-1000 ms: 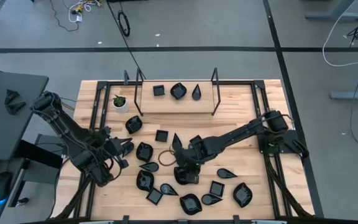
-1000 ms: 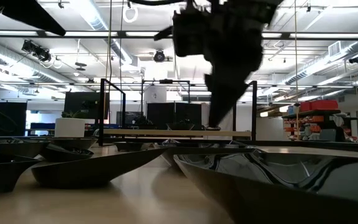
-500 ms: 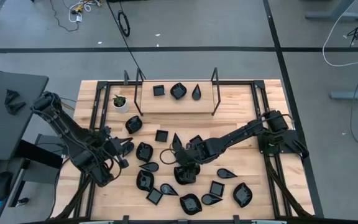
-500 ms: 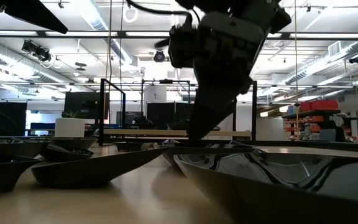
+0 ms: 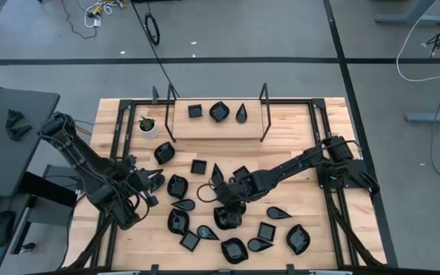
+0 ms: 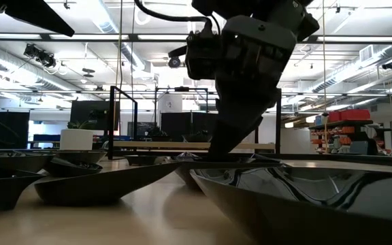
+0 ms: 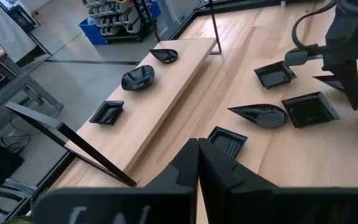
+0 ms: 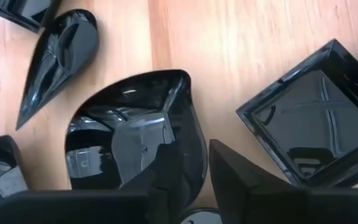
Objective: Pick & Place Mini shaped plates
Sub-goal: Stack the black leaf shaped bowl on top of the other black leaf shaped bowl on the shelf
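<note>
Several glossy black mini plates lie scattered on the near half of the wooden table [image 5: 296,122]. My right gripper [image 5: 227,206] is down on a rounded plate [image 5: 228,218] in the middle of them. The right wrist view shows that plate [image 8: 123,130] flat on the wood, between a teardrop plate [image 8: 61,56] and a square plate [image 8: 309,124]. In the low view my right gripper [image 6: 218,151] drops behind the nearest plates. My left gripper [image 5: 153,182] waits shut near the table's left side, touching nothing. My right gripper [image 8: 197,171] is closing on the rounded plate's rim [image 8: 197,143]. One finger [image 8: 166,171] is inside the dish and the other finger [image 8: 241,180] is outside it. The fingers come from above, pointing down. The plate lies flat on the table.
At the table's far edge a raised wooden shelf [image 5: 205,124] carries three plates, between two black uprights. A small white pot with a green plant [image 5: 148,126] stands by its left end. A dark cable loop [image 5: 205,191] lies left of my right gripper.
My right gripper has come down from above the plates onto the rounded plate, shifting slightly toward the table's near edge. The plates have stayed where they were.
</note>
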`<state>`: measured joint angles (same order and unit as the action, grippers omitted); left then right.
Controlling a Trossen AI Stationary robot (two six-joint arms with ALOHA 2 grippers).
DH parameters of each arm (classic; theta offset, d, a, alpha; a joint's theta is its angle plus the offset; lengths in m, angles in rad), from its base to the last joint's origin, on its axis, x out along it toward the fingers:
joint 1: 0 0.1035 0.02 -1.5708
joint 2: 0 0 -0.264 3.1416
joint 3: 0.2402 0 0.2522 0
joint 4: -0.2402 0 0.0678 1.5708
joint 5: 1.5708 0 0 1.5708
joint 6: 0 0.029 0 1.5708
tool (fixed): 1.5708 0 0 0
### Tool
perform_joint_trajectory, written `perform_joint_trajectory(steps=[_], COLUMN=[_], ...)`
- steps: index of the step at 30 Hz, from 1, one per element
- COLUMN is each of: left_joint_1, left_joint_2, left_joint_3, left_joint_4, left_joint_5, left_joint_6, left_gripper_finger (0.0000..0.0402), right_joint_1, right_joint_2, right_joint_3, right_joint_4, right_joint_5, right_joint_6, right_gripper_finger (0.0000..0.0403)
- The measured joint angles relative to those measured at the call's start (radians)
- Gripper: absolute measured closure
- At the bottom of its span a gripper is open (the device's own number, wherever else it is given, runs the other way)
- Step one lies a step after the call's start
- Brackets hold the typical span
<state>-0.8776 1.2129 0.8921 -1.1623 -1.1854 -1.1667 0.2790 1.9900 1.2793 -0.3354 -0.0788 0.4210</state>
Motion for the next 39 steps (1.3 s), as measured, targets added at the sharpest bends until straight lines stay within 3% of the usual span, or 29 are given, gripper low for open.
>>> perform_joint_trajectory(steps=[10,20,27,39], left_joint_1=[0.000,0.000,0.000,0.000], left_joint_2=[0.000,0.000,0.000,0.000], left_joint_3=[0.000,0.000,0.000,0.000], left_joint_4=[-0.001,-0.001,-0.001,-0.001], left_joint_5=[0.000,0.001,0.000,-0.002], left_joint_6=[0.000,0.000,0.001,0.001], left_gripper_finger=[0.0388,0.0388,0.0388,0.0388], right_joint_1=[0.000,0.000,-0.001,-0.001], right_joint_2=[0.000,-0.027,-0.027,-0.026], right_joint_3=[0.000,0.000,0.000,0.000], right_joint_4=[-0.003,0.001,-0.003,-0.025], right_joint_5=[0.000,0.016,0.013,0.007], right_joint_6=[-0.062,-0.004,0.078,0.173], right_gripper_finger=[0.0396,0.0398,0.0374,0.0266])
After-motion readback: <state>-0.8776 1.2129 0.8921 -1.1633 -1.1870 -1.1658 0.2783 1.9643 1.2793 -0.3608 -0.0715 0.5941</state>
